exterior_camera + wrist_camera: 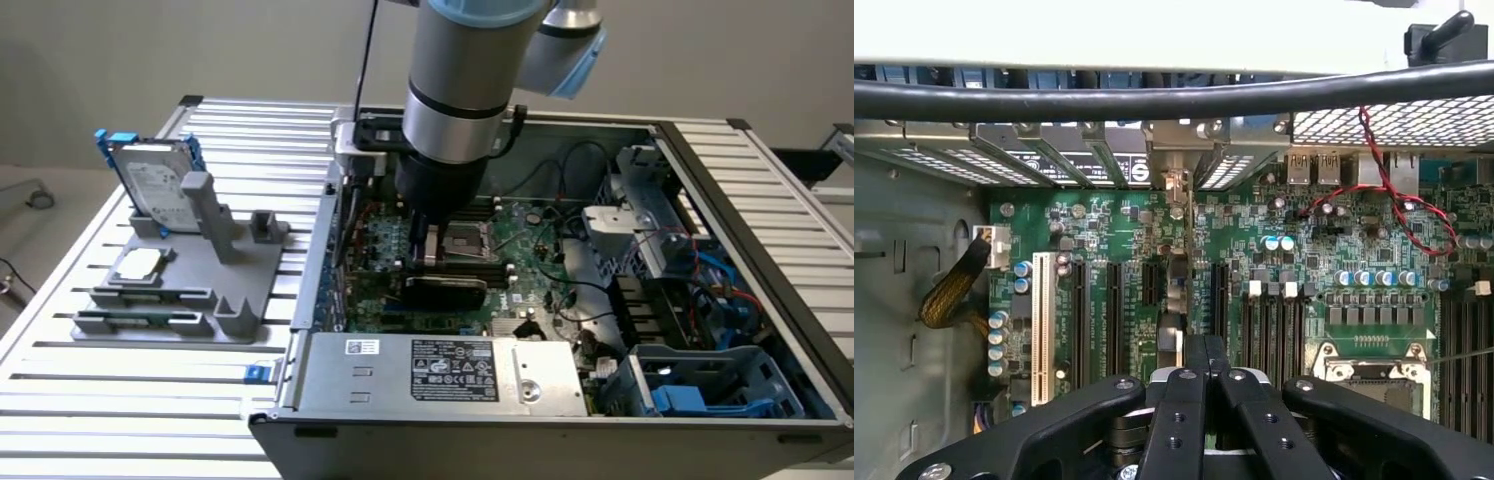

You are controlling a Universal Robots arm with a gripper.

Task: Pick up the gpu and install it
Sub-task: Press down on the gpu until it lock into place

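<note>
Fingers drawn close together, the gripper (1204,352) holds nothing, the gpu (1174,300) standing edge-on beside it, at one of the expansion slots on the green motherboard (1104,235). Its metal end points toward the slotted rear openings of the case, seemingly so that bracket and connector line up together. Seen from across the room, the arm reaches straight down into the open computer case (441,375), the gripper (430,250) low among the boards and cables. On the exterior view's left, a grey fixture (200,270) props up a hard drive (150,180) on the ribbed aluminium table (134,420), before a plain pale wall.
</note>
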